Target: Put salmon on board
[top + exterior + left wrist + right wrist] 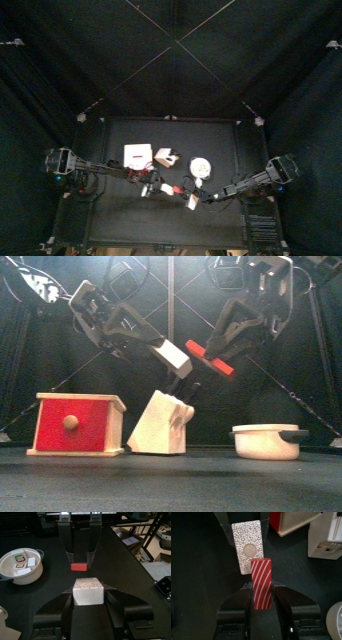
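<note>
My left gripper (88,597) is shut on a white speckled board (87,591) and holds it in the air above the table. My right gripper (261,597) is shut on the salmon (261,582), a red block with white stripes. The two grippers face each other over the table's middle. In the right wrist view the board (246,544) hangs just beyond the salmon's tip. In the front view the board (171,356) and the salmon (214,358) hang side by side with a small gap, well above the table.
A red-fronted wooden box (78,423) stands at the left, a pale knife block (163,421) in the middle and a white pot (267,441) at the right. The pot (23,564) holds small blocks.
</note>
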You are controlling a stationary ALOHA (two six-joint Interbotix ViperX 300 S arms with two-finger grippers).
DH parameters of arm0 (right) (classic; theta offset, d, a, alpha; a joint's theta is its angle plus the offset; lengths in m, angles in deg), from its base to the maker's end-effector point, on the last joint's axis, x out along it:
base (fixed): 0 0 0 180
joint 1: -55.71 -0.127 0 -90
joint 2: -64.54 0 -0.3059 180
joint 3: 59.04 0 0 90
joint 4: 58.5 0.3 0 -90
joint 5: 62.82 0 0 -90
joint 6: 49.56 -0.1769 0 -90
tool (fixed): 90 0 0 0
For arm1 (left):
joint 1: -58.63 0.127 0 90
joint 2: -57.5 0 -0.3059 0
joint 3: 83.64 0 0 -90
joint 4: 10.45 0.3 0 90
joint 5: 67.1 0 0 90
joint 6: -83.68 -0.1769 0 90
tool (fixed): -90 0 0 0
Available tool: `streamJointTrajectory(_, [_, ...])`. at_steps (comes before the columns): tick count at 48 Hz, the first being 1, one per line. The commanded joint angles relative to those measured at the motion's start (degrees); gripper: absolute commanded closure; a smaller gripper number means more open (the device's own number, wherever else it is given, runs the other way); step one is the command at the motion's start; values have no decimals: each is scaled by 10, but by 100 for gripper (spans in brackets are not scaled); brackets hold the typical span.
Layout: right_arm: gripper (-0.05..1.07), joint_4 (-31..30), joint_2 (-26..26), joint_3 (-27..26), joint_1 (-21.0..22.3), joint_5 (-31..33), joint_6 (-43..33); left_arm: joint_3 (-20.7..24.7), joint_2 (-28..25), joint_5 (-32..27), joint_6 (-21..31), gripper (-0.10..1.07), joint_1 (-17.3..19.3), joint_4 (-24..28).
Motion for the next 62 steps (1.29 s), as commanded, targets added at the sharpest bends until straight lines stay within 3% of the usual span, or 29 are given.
streamJointTrajectory(1, [58,-2,11,-6,0,1,-3,4,5,3,-1,40,1,0])
streamJointTrajectory(13, [58,13,13,-9,1,3,-8,-6,10,-3,-1,40,3,-1])
streamJointTrajectory(32, [58,218,9,-10,9,29,-7,-24,29,-33,0,40,4,-1])
streamJointTrajectory(45, [58,321,-54,-4,5,27,1,-42,47,-34,0,40,4,-1])
streamJointTrajectory(62, [57,346,-98,-6,3,-1,2,-54,58,-36,0,40,4,0])
